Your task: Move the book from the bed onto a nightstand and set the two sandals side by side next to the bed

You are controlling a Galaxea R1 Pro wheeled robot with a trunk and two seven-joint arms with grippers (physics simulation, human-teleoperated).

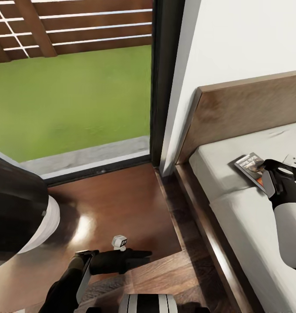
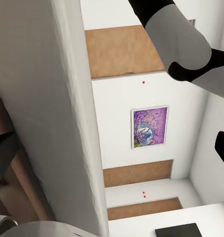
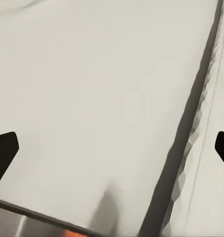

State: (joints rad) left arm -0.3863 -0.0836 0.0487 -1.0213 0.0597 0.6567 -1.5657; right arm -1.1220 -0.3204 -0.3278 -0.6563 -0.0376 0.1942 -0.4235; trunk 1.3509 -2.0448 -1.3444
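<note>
Book point(image 1: 251, 166) lies on the bed point(image 1: 235, 208) right under the right gripper point(image 1: 270, 179), whose jaws gape wide, gripping nothing; nightstand point(image 1: 122, 204) sits left.

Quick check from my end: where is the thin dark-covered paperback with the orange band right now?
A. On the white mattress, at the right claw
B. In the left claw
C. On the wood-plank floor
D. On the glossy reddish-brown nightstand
A. The thin dark-covered paperback with the orange band lies on the white mattress below the wooden headboard, with the right claw at its near edge; the glossy reddish-brown nightstand carries no book.
</note>
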